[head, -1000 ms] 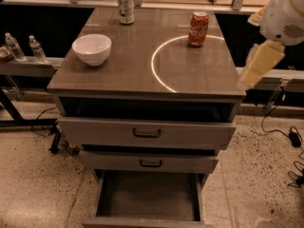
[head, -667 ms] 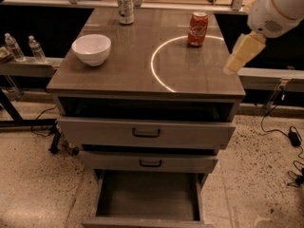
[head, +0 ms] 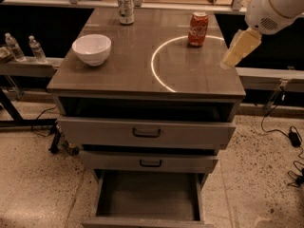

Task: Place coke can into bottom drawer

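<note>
The coke can (head: 197, 29), red with white script, stands upright on the cabinet top at the back right, on the edge of a bright ring of light. My gripper (head: 240, 49), with pale yellow fingers, hangs above the right edge of the cabinet top, to the right of the can and a little nearer the camera, apart from it. The bottom drawer (head: 149, 196) is pulled out at the foot of the cabinet, and its grey floor is bare.
A white bowl (head: 91, 49) sits at the left of the cabinet top (head: 118, 75). A silver-green can (head: 126, 7) stands at the back. The two upper drawers (head: 146, 133) stick out slightly. Water bottles (head: 35, 49) stand on a shelf at left. Cables (head: 289, 137) lie on the floor at right.
My gripper has moved to the left, from beside the cabinet's right edge to above it, closer to the coke can. Nothing else has moved.
</note>
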